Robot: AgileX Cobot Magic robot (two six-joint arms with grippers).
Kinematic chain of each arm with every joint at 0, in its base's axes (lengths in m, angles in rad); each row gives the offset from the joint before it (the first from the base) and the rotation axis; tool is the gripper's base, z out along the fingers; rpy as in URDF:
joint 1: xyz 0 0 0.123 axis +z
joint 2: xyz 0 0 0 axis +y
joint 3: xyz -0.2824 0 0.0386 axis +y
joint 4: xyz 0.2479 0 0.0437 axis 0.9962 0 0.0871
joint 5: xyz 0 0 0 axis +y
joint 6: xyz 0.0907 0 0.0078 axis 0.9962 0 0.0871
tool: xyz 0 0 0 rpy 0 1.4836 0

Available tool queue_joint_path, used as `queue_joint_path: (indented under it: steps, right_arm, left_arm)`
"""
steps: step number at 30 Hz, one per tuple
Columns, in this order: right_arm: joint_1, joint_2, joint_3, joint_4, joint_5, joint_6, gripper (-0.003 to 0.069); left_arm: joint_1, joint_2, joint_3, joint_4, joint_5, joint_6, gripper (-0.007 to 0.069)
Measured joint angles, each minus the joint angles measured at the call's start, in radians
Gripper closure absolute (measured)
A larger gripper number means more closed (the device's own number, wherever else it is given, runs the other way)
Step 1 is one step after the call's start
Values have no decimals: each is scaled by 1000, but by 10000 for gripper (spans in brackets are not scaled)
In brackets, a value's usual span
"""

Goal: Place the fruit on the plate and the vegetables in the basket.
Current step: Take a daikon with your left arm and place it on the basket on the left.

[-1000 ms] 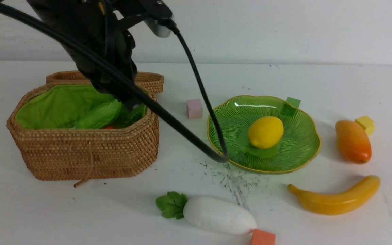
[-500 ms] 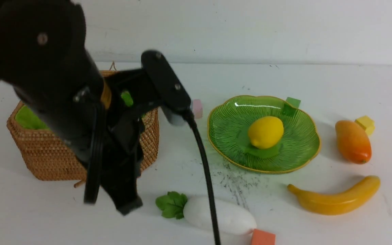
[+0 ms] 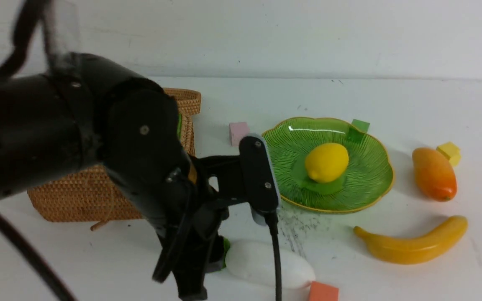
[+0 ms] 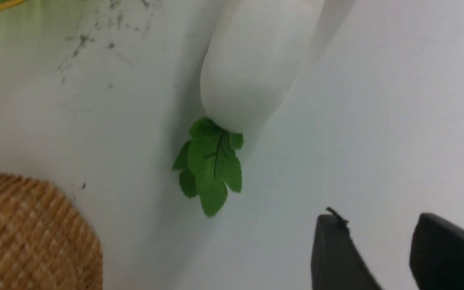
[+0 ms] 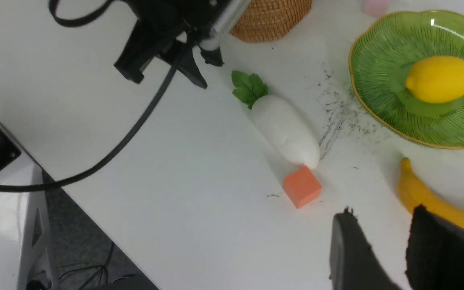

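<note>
While the left gripper [image 4: 377, 220] hangs low, jaws parted and empty, just off the leaf end of the white toy radish with dark green leaves [image 4: 252, 68], that radish lies on the white table [image 3: 391, 96] near the brown woven wicker basket [image 3: 78, 200]. Risk, I judge: closing on floppy leaves or the smooth tapered body lets it slip or roll.

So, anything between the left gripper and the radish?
No. Left wrist view shows only bare table between the left gripper and the radish leaves.
</note>
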Motion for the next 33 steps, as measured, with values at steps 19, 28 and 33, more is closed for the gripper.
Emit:
queue_joint_path:
  steps: [19,28,33]
  right_arm:
    - [0,0,0,0,0,4,436]
    - [0,0,0,0,0,5,426]
    - [0,0,0,0,0,5,426]
  left_arm:
    - [-1,341,0,-118,-393,286,91]
    - [-1,375,-1,-96,-429,286,145]
    - [-1,332,-1,-76,-428,286,145]
